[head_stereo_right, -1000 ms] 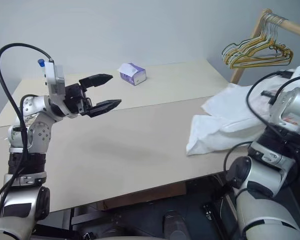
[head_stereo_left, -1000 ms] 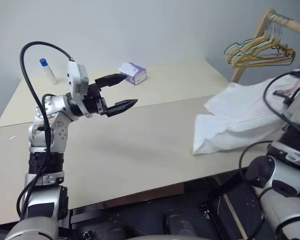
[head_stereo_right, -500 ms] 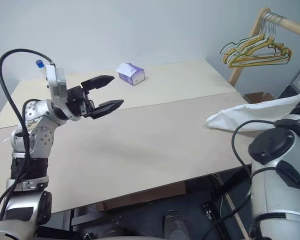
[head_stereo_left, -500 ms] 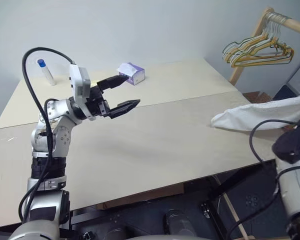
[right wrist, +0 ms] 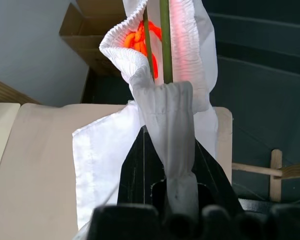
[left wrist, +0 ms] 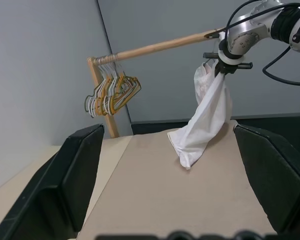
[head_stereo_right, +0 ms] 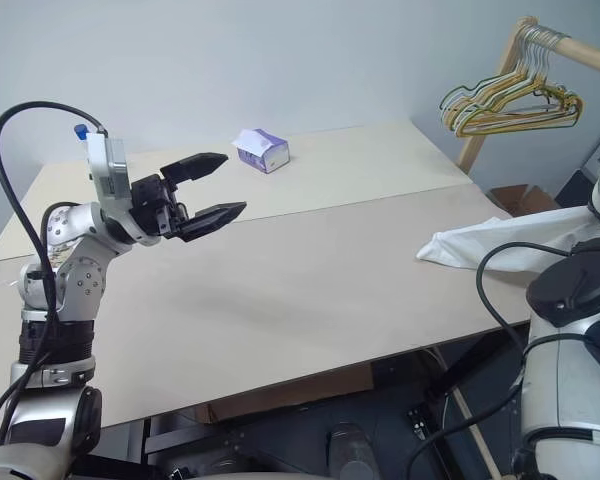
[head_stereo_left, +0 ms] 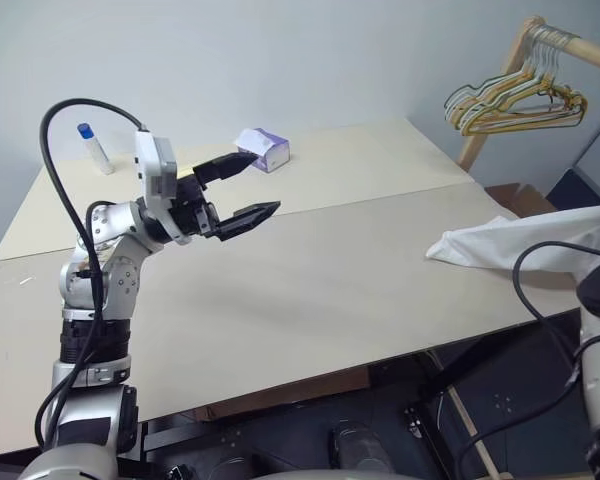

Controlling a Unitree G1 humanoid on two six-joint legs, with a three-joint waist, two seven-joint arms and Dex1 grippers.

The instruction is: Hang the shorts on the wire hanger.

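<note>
Left wrist view: shorts [left wrist: 205,120] hung long-axis downward from the right gripper [left wrist: 221,70], clamped on their waistband, hem trailing on the table [left wrist: 155,200] edge; left gripper [head_stereo_left: 242,190] stood wide apart and empty, well left of them.

A pale wooden table [head_stereo_left: 310,290] is seen before a grey wall. A purple-and-white tissue box [head_stereo_left: 264,147] is placed near its far edge, with a blue-capped white tube [head_stereo_left: 95,146] standing well apart at the far left corner. Pale yellowish and grey hangers [head_stereo_left: 515,100] are bunched on a wooden rack [head_stereo_left: 500,85] beyond the table's right side.
</note>
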